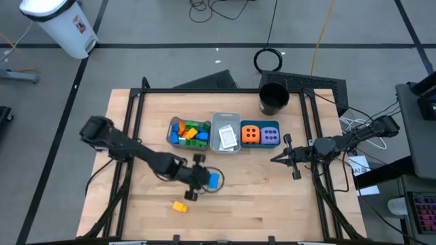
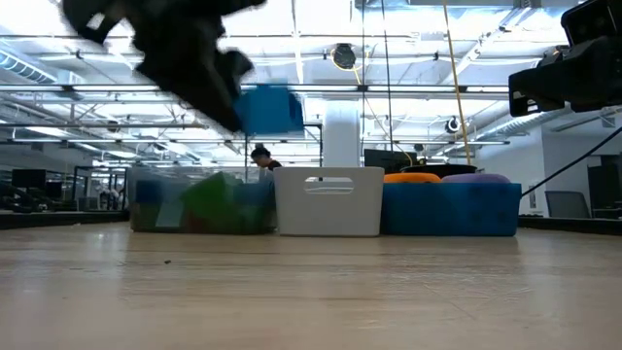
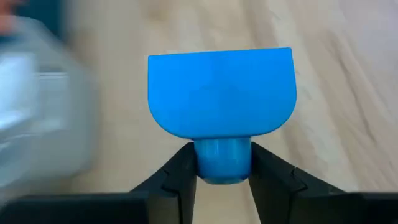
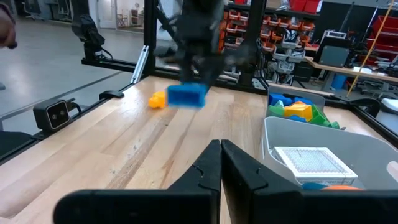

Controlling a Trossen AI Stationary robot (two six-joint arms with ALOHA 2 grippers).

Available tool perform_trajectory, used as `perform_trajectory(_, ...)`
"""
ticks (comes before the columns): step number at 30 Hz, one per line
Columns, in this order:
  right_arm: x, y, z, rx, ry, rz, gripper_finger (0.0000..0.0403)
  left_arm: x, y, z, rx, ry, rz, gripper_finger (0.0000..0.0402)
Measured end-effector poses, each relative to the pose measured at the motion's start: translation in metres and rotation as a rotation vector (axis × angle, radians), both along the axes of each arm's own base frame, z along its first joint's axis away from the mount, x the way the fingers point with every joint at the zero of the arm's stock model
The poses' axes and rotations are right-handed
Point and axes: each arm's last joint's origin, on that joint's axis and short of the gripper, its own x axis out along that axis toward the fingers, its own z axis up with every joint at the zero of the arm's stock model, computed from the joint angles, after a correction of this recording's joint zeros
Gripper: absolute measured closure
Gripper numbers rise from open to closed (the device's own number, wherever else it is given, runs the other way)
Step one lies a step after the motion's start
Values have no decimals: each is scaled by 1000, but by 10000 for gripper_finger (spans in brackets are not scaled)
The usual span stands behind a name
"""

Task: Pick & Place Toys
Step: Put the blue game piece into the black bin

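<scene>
Fingers of the left gripper (image 1: 208, 180) pinch a blue brick (image 3: 220, 93) by its round stud, holding it above the table (image 1: 272, 197) in front of the clear bin (image 1: 189, 131) of mixed bricks. A yellow brick (image 1: 179, 206) lies on the wood just beside that gripper. The right gripper (image 1: 275, 159) waits near the table's right side, fingers pressed together, beside the teal bin (image 1: 261, 147) with two dotted cubes.

Smooth, glossy plastic on that blue brick (image 3: 221, 93), pinched between matt black fingers (image 3: 177, 186). The table (image 1: 272, 197) is pale, satiny wood with visible grain, framed in black metal at the upper edge. The grey bin (image 2: 328, 201) looks matt plastic; the card (image 4: 314, 162) inside is finely textured white.
</scene>
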Motion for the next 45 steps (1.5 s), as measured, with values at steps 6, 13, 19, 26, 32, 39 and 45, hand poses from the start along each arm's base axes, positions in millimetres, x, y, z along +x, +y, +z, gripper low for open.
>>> perform_trajectory(6, 0, 0, 0, 0, 0, 0, 398, -35, 27, 57, 30, -108, 282, 280)
perform_trajectory(13, 0, 0, 0, 0, 0, 0, 399, -75, 73, 87, 86, -107, 620, 280)
perform_trajectory(19, 0, 0, 0, 0, 0, 0, 399, -83, 105, 75, 106, -7, 795, 280)
perform_trajectory(26, 0, 0, 0, 0, 0, 0, 399, -88, 134, 27, 30, 88, 850, 280)
perform_trajectory(32, 0, 0, 0, 0, 0, 0, 399, -97, 151, -2, -41, 120, 910, 280)
perform_trajectory(39, 0, 0, 0, 0, 0, 0, 398, -101, 156, -10, -36, 138, 928, 202)
perform_trajectory(45, 0, 0, 0, 0, 0, 0, 398, -99, 156, 0, -45, 115, 905, 144)
